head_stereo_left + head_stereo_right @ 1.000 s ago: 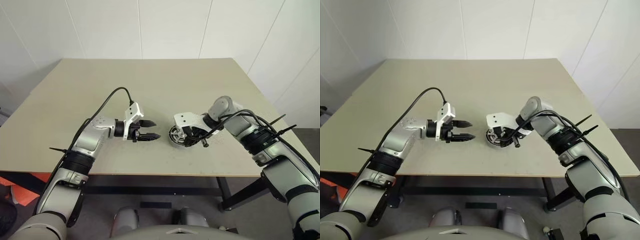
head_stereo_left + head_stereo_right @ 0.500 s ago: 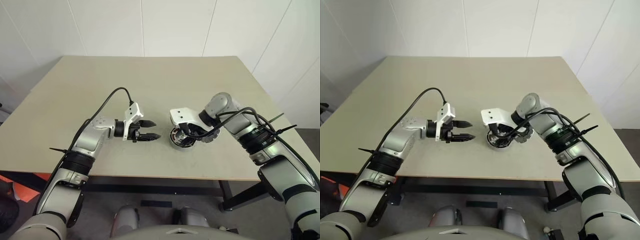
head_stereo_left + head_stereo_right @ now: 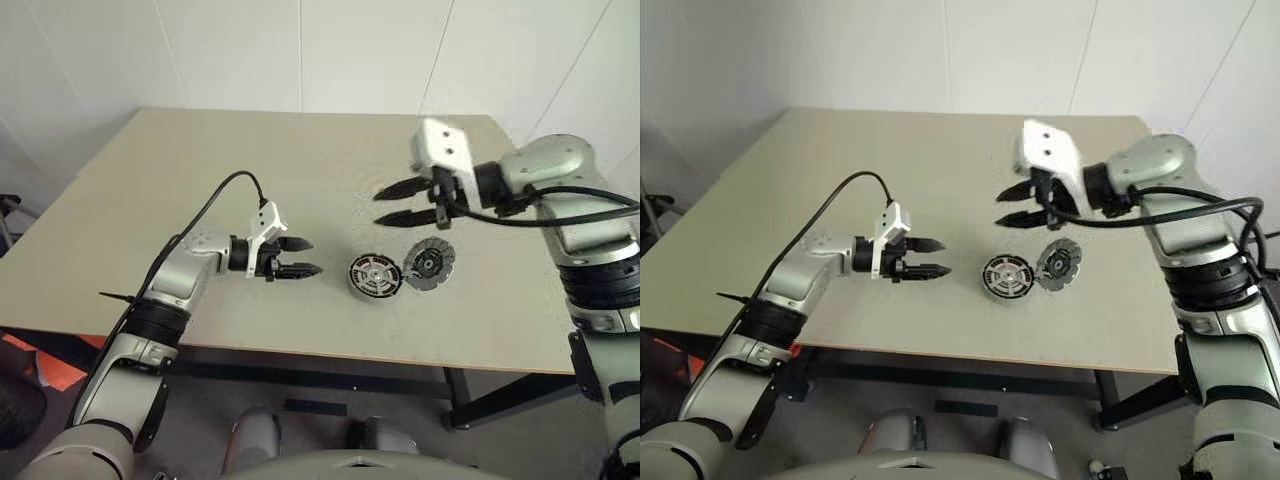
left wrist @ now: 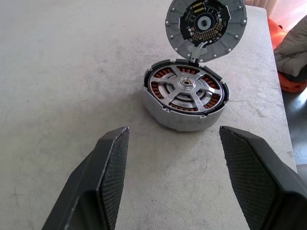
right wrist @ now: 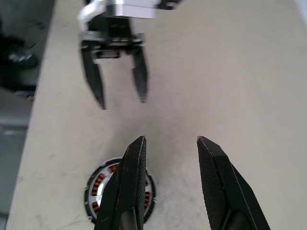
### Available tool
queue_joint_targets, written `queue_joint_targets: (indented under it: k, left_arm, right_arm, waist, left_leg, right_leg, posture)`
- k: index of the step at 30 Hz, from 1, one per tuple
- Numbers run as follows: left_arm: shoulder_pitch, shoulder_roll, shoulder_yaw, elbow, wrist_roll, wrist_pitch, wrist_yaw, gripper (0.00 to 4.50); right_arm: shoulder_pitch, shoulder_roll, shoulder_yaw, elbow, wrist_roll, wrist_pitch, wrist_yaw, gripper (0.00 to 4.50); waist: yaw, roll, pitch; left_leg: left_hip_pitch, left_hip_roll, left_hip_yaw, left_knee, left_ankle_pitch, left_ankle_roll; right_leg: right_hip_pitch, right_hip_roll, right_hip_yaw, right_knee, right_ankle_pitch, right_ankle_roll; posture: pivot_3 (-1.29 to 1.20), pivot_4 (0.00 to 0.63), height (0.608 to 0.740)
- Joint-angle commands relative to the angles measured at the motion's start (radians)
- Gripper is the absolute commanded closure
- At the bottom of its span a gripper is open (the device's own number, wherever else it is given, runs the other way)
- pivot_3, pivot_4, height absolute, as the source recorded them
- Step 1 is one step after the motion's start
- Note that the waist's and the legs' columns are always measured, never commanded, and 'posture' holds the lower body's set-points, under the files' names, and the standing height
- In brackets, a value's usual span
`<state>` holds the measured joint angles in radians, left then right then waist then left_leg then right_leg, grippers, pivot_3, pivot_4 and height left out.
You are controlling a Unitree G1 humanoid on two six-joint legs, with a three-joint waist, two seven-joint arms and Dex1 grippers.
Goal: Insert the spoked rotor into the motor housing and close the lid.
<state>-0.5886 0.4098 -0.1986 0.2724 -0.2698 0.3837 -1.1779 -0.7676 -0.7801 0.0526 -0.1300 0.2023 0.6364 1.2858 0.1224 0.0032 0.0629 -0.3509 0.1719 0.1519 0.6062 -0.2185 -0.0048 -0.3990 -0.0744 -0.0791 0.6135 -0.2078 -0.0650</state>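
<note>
The motor housing (image 4: 178, 118) sits on the table in front of my left gripper (image 3: 312, 256), which is open and empty a short way to its left. The spoked rotor (image 4: 188, 87) lies seated inside the housing, with copper windings showing between its spokes. The lid (image 3: 428, 265) stands tilted on edge at the housing's right side, its grey-and-black face (image 4: 205, 21) turned toward the housing. My right gripper (image 3: 380, 208) hangs open and empty in the air above and behind the housing, pointing left.
The beige table (image 3: 200, 170) is bare to the left and behind the parts. Its front edge (image 3: 330, 357) runs close below the housing. White walls stand behind the table.
My right gripper has opened, let go at the housing and risen well above the table. The rotor and lid now show uncovered. The left arm has kept still; the camera has shifted.
</note>
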Motion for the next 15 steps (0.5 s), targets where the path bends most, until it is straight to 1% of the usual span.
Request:
queue_joint_targets:
  k: [1, 2, 4, 5, 7, 10, 13, 15]
  left_arm:
    - [-0.049, -0.003, 0.024, 0.02, -0.015, -0.011, -0.008, 1.31]
    - [-0.066, -0.011, 0.028, 0.04, -0.015, -0.014, -0.002, 1.31]
    - [-0.099, -0.025, 0.037, 0.077, -0.019, -0.017, 0.003, 1.31]
    - [-0.127, -0.034, 0.042, 0.103, -0.023, -0.014, -0.001, 1.31]
    - [-0.165, -0.044, 0.045, 0.145, -0.025, -0.018, -0.012, 1.31]
    - [-0.202, -0.049, 0.047, 0.194, -0.02, -0.034, -0.028, 1.31]
    - [-0.231, -0.054, 0.048, 0.23, -0.015, -0.045, -0.044, 1.31]
    - [-0.237, -0.053, 0.047, 0.242, -0.012, -0.054, -0.055, 1.31]
  right_arm:
    - [0.024, 0.07, -0.252, -0.046, 0.103, 0.123, -0.217, 2.65]
    - [0.05, 0.1, -0.328, -0.063, 0.132, 0.162, -0.278, 2.65]
    - [0.118, 0.134, -0.418, -0.092, 0.15, 0.175, -0.367, 2.65]
    - [0.194, 0.157, -0.469, -0.122, 0.16, 0.183, -0.405, 2.82]
    - [0.303, 0.189, -0.526, -0.182, 0.206, 0.224, -0.448, 3.24]
    - [0.399, 0.218, -0.558, -0.245, 0.272, 0.293, -0.505, 4.25]
    - [0.471, 0.241, -0.607, -0.247, 0.308, 0.301, -0.563, 4.25]
    - [0.49, 0.256, -0.645, -0.235, 0.335, 0.29, -0.599, 4.25]
  waist:
    - [0.0, 0.0, 0.0]
    - [0.001, 0.0, 0.0]
    - [0.008, 0.0, 0.0]
    - [0.011, 0.0, 0.0]
    - [0.023, 0.0, -0.001]
    - [0.026, 0.004, -0.002]
    - [0.028, 0.005, -0.002]
    - [0.029, 0.005, -0.002]
  left_leg:
    - [0.0, 0.0, 0.0, 0.0, 0.001, -0.001]
    - [0.001, 0.0, 0.0, -0.002, 0.001, -0.002]
    - [0.001, 0.0, 0.0, -0.004, 0.003, -0.006]
    - [0.001, 0.0, 0.0, -0.004, 0.004, -0.006]
    - [0.0, 0.0, -0.001, -0.005, 0.004, -0.007]
    - [0.0, -0.001, 0.001, -0.007, 0.004, -0.006]
    - [0.0, -0.002, 0.001, -0.009, 0.004, -0.006]
    - [0.0, -0.001, 0.001, -0.01, 0.004, -0.007]
  right_leg:
    - [0.0, 0.0, 0.0, 0.0, 0.0, 0.0]
    - [-0.001, 0.0, 0.0, 0.0, 0.0, 0.0]
    - [-0.001, 0.0, 0.0, 0.0, 0.0, 0.0]
    - [-0.001, 0.0, 0.0, 0.0, 0.0, 0.0]
    - [0.0, 0.0, -0.001, -0.002, 0.0, 0.0]
    - [-0.001, 0.0, 0.0, -0.005, 0.002, -0.002]
    - [-0.002, 0.0, 0.0, -0.006, 0.002, -0.001]
    - [-0.002, 0.0, -0.001, -0.006, 0.0, 0.001]
  posture:
    - [0.0, 0.0, 0.74]
    - [0.0, 0.0, 0.74]
    - [0.0, 0.0, 0.74]
    - [0.0, 0.0, 0.74]
    - [0.0, 0.0, 0.74]
    - [0.0, 0.0, 0.74]
    - [0.0, 0.0, 0.74]
    - [0.0, 0.0, 0.74]
